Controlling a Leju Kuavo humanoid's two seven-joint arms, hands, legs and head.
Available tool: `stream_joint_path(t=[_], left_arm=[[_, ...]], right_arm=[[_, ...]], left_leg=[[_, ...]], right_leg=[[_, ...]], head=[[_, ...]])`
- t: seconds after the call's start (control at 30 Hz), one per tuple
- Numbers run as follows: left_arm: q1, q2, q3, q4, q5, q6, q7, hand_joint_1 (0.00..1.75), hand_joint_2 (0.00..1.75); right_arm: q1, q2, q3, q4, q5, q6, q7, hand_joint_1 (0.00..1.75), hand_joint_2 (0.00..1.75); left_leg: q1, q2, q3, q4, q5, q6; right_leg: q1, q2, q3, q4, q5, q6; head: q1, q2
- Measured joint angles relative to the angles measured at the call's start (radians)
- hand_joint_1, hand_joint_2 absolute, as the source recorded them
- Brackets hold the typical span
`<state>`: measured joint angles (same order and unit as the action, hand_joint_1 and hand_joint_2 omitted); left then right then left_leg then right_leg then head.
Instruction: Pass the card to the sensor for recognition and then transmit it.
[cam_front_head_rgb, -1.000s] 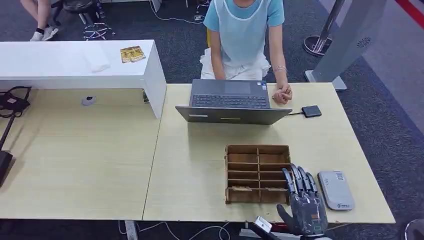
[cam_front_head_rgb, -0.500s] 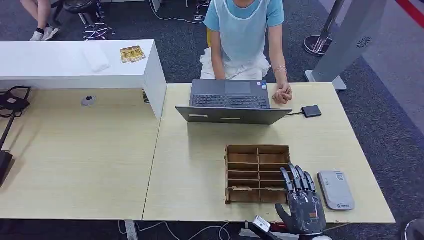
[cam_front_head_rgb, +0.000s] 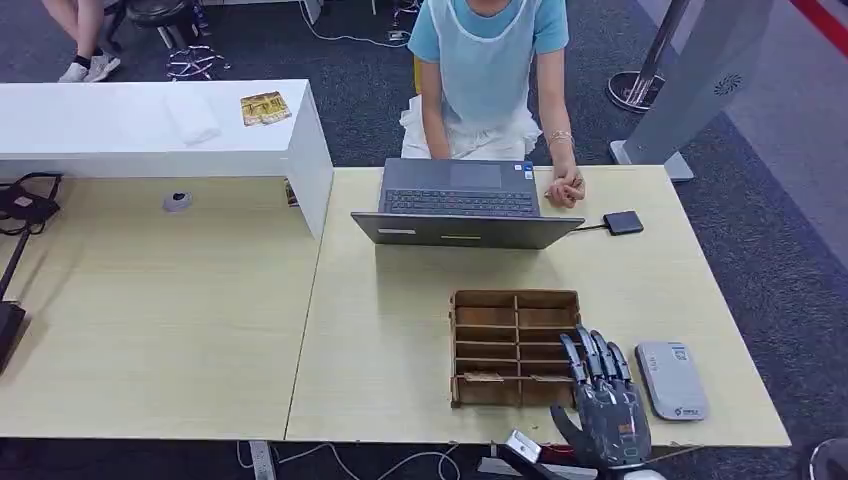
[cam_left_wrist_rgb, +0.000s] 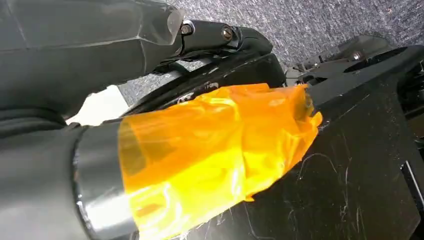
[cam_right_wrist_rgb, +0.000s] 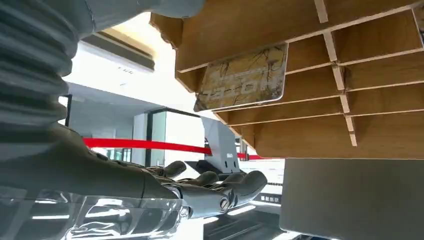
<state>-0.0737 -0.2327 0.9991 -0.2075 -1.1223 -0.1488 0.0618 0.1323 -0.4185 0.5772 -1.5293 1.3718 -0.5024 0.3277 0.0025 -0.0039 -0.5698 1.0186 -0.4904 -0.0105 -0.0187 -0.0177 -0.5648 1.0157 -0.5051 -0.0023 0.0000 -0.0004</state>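
The card (cam_right_wrist_rgb: 243, 77) stands in a near-row slot of the wooden divider tray (cam_front_head_rgb: 515, 346) on the worktop (cam_front_head_rgb: 400, 300). The right hand (cam_front_head_rgb: 604, 405) hovers at the tray's near right corner, fingers spread, empty. The grey sensor (cam_front_head_rgb: 671, 379) lies just right of it. Left hand's state cannot be told

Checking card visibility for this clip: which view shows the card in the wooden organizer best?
The right wrist view: the card stands in a slot of the wooden organizer, its printed face visible. The head view shows merely a sliver.
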Motion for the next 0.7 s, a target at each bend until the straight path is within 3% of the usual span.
stream_joint_path(t=[0.2,0.7], left_arm=[[0.0,0.0,0.0,0.0,0.0,0.0,0.0,0.0,0.0],[-0.001,0.0,0.002,0.0,0.003,0.0,0.008,0.0,0.0]], right_arm=[[-0.002,0.0,0.0,0.0,0.001,0.002,0.0,0.23,1.75],[-0.018,0.014,0.0,0.004,0.014,0.002,-0.014,0.12,1.75]], left_leg=[[0.0,0.0,0.0,0.0,0.0,0.0],[0.0,0.0,0.0,0.0,0.0,0.0]], right_leg=[[0.0,0.0,0.0,0.0,0.0,0.0],[0.0,0.0,0.0,0.0,0.0,0.0]], head=[[0.0,0.0],[0.0,0.0]])
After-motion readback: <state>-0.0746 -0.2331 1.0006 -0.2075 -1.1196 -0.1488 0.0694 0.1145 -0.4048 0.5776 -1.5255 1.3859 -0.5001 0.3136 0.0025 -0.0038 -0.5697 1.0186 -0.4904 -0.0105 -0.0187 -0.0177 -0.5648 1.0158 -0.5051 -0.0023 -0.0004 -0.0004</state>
